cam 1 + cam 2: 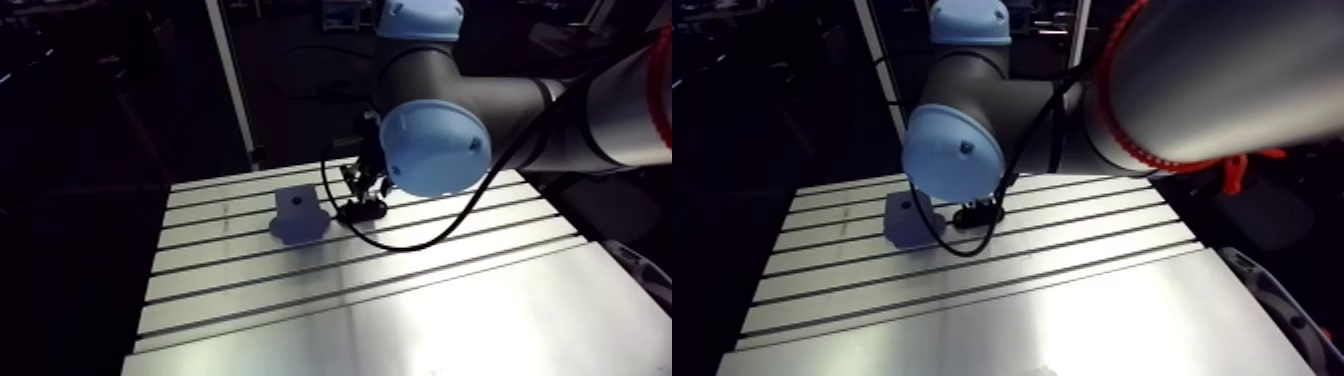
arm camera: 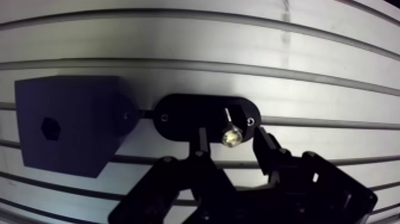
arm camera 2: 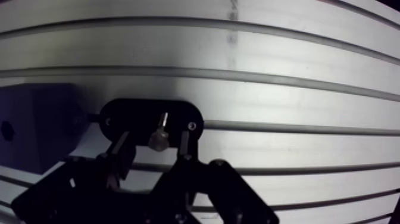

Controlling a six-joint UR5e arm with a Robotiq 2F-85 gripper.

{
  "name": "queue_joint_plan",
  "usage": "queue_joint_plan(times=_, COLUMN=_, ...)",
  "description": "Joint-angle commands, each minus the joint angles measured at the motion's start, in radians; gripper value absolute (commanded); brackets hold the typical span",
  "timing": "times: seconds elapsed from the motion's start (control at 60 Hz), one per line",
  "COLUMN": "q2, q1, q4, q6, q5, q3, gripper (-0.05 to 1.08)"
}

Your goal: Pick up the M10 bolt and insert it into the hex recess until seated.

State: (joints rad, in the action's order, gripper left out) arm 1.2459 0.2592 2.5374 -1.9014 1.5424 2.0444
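Wrist view: saw gripper (image 2: pixel 230 142) spread apart, flanking M10 bolt (image 2: pixel 231 134) upright in black holder (image 2: pixel 178 116); no clamp yet. Arm view: found blue block (image 1: pixel 298 215) mid-frame, hex recess (image 2: pixel 50 127) empty. Judged grasp, lift, insertion undone.

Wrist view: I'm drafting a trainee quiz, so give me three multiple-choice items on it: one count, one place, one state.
1. How many hex recesses show in the dark square block? A one; B two; C four.
2. Where is the shiny metal bolt? A in the hex recess; B in the black oval holder; C lying on the block.
3. The claw is: A shut on the bolt; B shut and empty; C open, a finger on each side of the bolt.

Answers: A, the block's face shows a single hexagonal hole; B, the bolt's head rises from the holder, beside the block; C, gaps show between both fingers and the bolt.
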Motion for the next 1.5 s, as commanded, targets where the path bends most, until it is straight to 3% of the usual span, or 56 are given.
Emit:
queue_joint_plan(times=0.017, q2=0.000, q1=-0.001, q4=-0.001, q6=0.001, q5=0.000, q3=0.000, gripper=0.52)
queue_joint_plan(times=1.5, q2=-0.009, q1=0.000, q4=0.001, q6=0.011, q5=0.003, q3=0.001, gripper=0.64)
